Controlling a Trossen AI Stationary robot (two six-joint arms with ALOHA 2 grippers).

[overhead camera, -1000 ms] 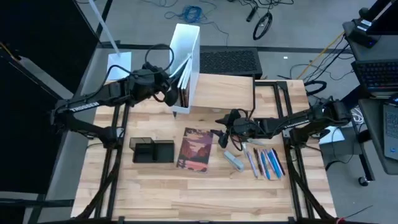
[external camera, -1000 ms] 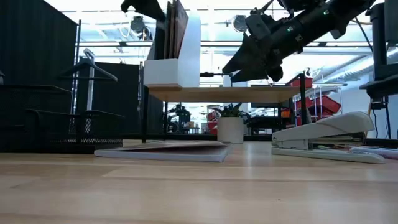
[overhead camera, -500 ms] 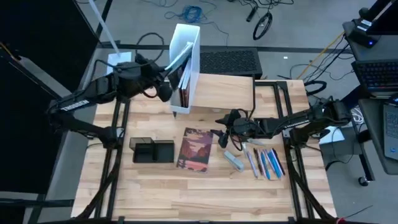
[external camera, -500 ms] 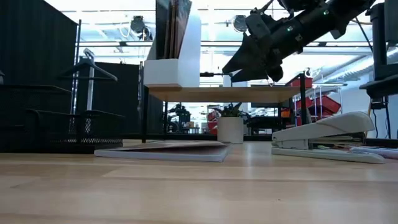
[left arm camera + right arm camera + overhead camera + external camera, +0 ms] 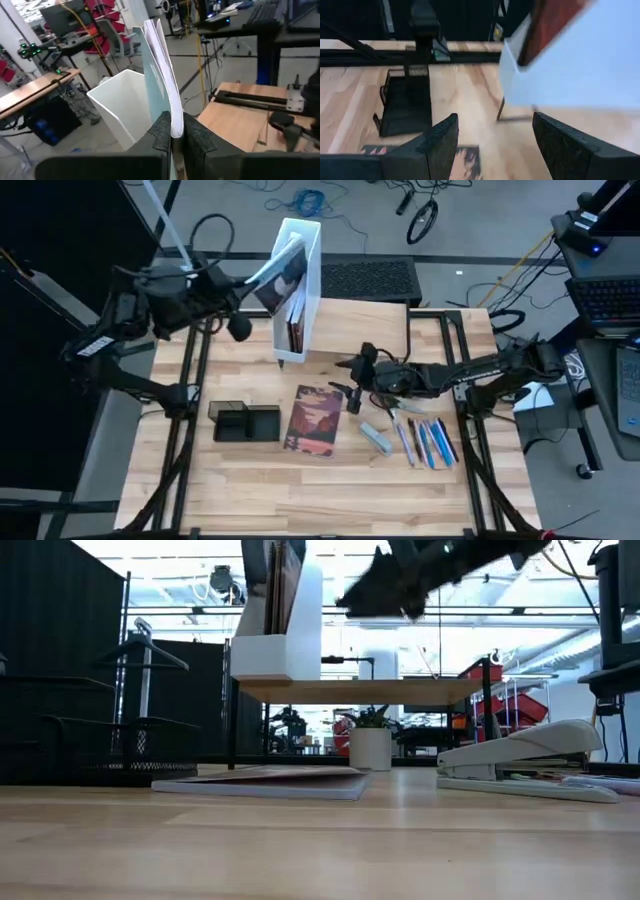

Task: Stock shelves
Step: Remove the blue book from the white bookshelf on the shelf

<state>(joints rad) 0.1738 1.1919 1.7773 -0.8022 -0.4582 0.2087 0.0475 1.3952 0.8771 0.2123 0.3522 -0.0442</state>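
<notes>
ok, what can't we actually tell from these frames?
- Left hand: shut on a thin booklet; whether the booklet's lower end is still inside the white file box is hidden in the high view by the booklet itself.
- Right hand: open; blurred and cut off by the top edge in the low view.
- Pens: too small to count in the high view.
- Desk riser: top partly hidden under the file box in the high view.

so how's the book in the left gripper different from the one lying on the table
The held book is lifted and tilted over the white file box, pinched by the left gripper; the table book lies flat and untouched. The held one's cover is a dark landscape picture on one side and pale teal on the other, the table one's reddish. Both are thin.
</notes>
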